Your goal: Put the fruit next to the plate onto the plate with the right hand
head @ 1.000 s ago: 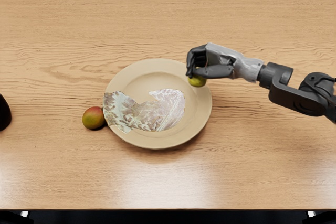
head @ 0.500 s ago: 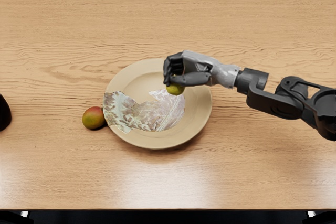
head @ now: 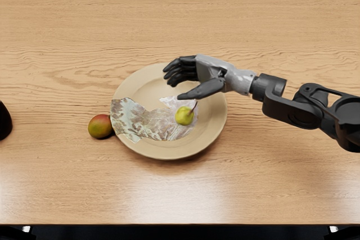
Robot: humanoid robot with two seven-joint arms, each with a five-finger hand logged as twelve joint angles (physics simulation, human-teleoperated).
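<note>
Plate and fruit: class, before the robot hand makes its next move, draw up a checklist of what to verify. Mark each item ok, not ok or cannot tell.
1. Yellow-green fruit lies on the plate: ok.
2. Right robot hand has its fingers spread and holds nothing: ok.
3. The right robot hand is apart from the yellow-green fruit, with no contact visible: ok.
4. Yellow-green fruit is at rest, not rolling: cannot tell from one picture.
5. Red-green fruit is on the plate: not ok; it lies on the table by the plate's left rim.
</note>
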